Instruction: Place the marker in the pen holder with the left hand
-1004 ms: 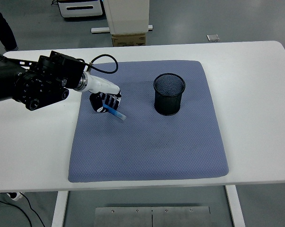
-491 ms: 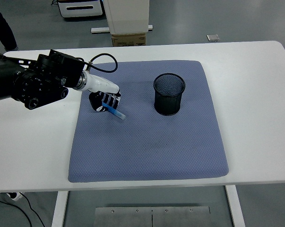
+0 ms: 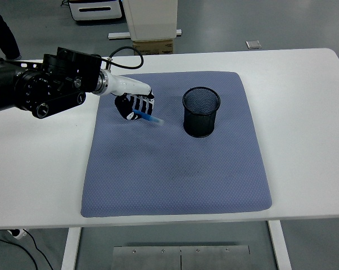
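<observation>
I am looking over the white table [image 3: 304,84] and the blue mat [image 3: 175,169] on it, where the pen holder [image 3: 201,112] is standing toward the mat's 1 o'clock. My left hand [image 3: 136,105] is now sitting higher and closer to the holder than a second ago, so the carry is progressing. Its fingers [image 3: 142,103] are curling tight around the marker [image 3: 149,117], whose blue tip is sticking out toward 4 o'clock, short of the rim.

We have one view only, from high on the robot's side, facing forward and down over the whole white counter [image 3: 304,90].
</observation>
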### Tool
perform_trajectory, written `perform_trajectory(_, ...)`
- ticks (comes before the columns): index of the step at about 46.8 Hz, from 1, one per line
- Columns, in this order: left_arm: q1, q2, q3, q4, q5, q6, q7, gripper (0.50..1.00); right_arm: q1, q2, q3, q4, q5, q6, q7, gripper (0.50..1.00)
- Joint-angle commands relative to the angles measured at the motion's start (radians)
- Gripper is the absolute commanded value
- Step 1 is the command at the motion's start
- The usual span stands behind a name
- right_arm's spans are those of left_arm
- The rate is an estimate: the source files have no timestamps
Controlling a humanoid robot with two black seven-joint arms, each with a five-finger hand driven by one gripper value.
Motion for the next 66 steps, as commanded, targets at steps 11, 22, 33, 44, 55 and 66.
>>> perform_trajectory(11,-0.034,-0.008,-0.077,0.006,-0.100,0.000,0.001,0.500,0.000,0.000,-0.001,0.000,0.001,0.000,0.000,1.000)
perform_trajectory(22,-0.046,-0.028,-0.117,0.006,-0.184,0.000,0.003,0.500,0.000,0.000,0.001,0.000,0.001,0.000,0.000,1.000)
perform_trajectory(33,-0.043,-0.052,-0.150,0.006,-0.322,0.001,0.000,0.500,0.000,0.000,0.001,0.000,0.001,0.000,0.000,1.000)
perform_trajectory(44,-0.029,-0.075,-0.196,0.003,-0.463,0.001,0.000,0.500,0.000,0.000,0.001,0.000,-0.001,0.000,0.000,1.000)
perform_trajectory(55,0.017,-0.097,-0.238,-0.002,-0.546,0.001,0.000,0.500,0.000,0.000,0.001,0.000,0.001,0.000,0.000,1.000)
perform_trajectory(66,0.064,-0.104,-0.252,0.000,-0.664,0.004,-0.012,0.500,0.000,0.000,0.001,0.000,-0.001,0.000,0.000,1.000)
